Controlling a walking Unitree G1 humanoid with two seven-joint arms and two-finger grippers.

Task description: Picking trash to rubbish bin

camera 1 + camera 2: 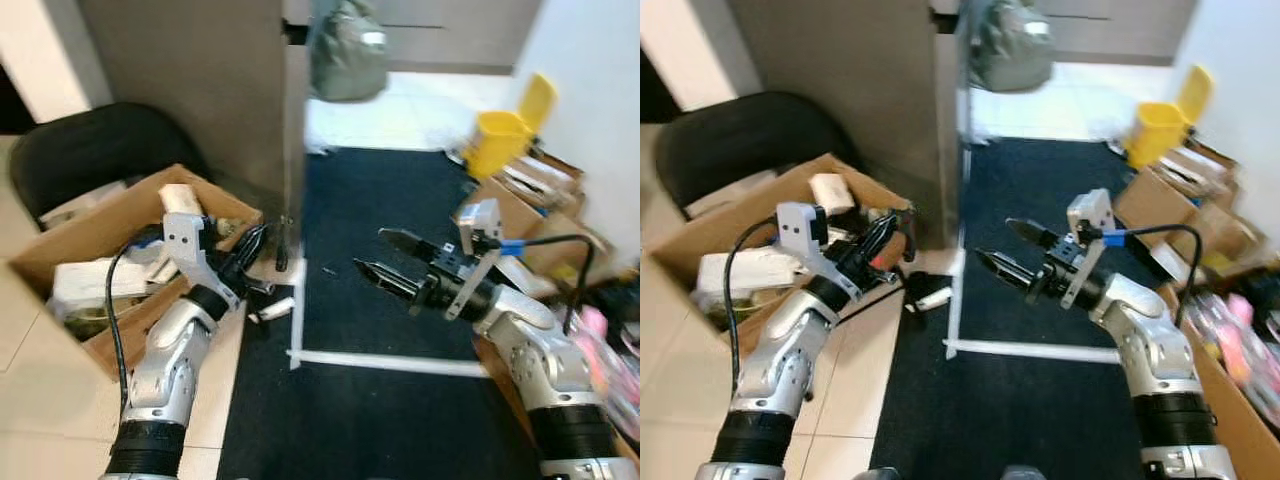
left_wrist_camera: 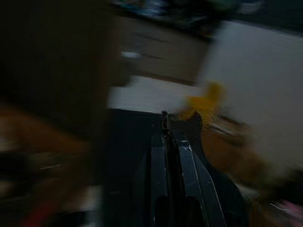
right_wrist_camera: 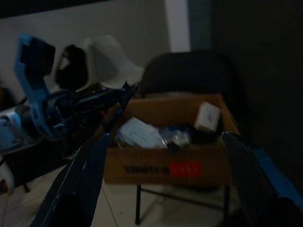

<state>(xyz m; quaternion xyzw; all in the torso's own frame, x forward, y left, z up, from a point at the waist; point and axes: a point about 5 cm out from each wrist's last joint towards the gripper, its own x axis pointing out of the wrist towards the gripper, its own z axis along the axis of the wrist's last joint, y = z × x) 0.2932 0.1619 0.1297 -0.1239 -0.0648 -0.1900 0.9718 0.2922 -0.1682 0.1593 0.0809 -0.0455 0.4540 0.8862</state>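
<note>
From the head we see our left pincer [image 1: 262, 243] pressed together over the edge of a cardboard box [image 1: 120, 225] of clutter, and our right pincer [image 1: 378, 252] spread above the dark mat [image 1: 380, 300]. A small white scrap [image 1: 272, 310] lies on the floor between them — the yellow bin [image 1: 500, 135] stands well apart by the wall. Our left wrist shows blurred fingers [image 2: 161, 156] together; our right wrist shows wide fingers [image 3: 80, 179] facing the box [image 3: 165, 161].
</note>
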